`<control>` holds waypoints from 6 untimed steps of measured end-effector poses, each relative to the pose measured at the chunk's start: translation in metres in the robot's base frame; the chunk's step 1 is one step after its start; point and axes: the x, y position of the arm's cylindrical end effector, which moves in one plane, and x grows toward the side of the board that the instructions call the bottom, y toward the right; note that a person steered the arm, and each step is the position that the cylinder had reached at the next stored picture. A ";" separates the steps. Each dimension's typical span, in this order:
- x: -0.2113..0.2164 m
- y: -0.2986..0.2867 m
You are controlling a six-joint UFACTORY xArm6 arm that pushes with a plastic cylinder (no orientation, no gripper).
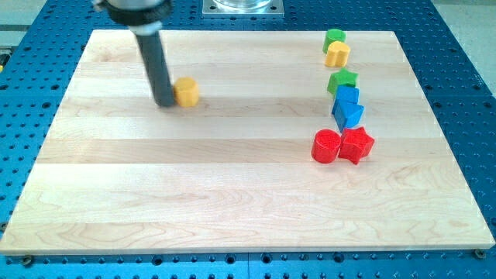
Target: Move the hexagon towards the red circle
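The yellow hexagon (187, 91) is touched on its left side by my tip (165, 101), nothing being held, while the red circle (326, 146) is well apart, so most pushing remains.

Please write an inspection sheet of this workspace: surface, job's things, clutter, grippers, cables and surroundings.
Surface: pale wooden board lying flat.
Job's things: yellow hexagon in the upper left part of the view; red circle at the view's right, far from the hexagon.
Clutter: red star touching the circle on its right; above them, in a column, two blue blocks, a green star, a yellow heart and a green block.
Grippers: none fitted; my tip stands right against the hexagon on its left side.
Cables: nothing seen.
Surroundings: blue perforated table around the board; metal base plate at the view's top.
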 end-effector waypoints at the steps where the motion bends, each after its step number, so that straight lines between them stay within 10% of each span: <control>1: 0.005 0.054; 3: -0.047 -0.030; 6: -0.037 0.113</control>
